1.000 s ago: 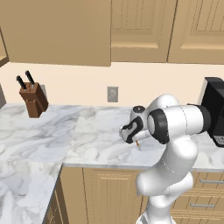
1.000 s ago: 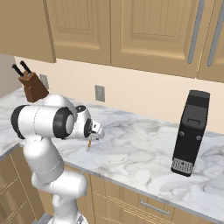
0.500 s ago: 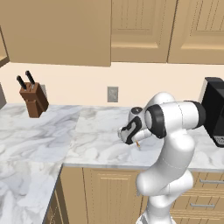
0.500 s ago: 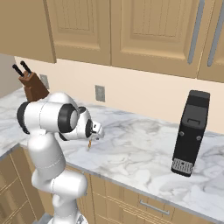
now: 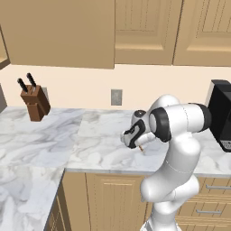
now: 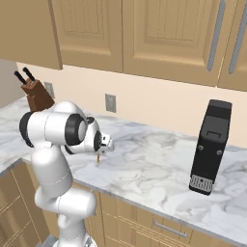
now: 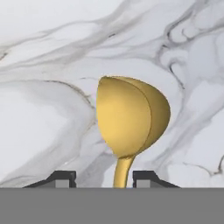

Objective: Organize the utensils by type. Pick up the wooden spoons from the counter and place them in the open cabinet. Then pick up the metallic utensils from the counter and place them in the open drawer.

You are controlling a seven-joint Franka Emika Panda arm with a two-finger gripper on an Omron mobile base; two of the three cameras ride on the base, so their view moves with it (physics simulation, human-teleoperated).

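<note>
We have the gripper (image 7: 103, 177) low over the counter (image 5: 90, 144), straddling the thin stem of the small gold utensil (image 7: 131, 118), one of the metallic utensils bound for the open drawer. In the hand view its rounded bowl stands out ahead of the two dark fingertips (image 7: 61, 177), one on each side of the stem with a little gap showing on both. So we judge the jaws partly drawn in around the stem, but whether they have pinched it yet we cannot tell. The stem sits nearer the right tip, so the pads may not meet it evenly and it could twist away on the smooth marble.

From the left base view, the hand is bent down near the front edge of the counter, with a sliver of the utensil's stem just below it (the right base view shows the same sliver under the wrist).

Around us, the knife block (image 5: 35, 101) stands well apart at the back of the counter on the left, and the black appliance (image 6: 210, 147) stands well apart on the right. A wall outlet (image 5: 116, 96) sits behind the arm. Nothing lies close to the utensil; the marble around it is bare, so a straight lift looks unobstructed.
</note>
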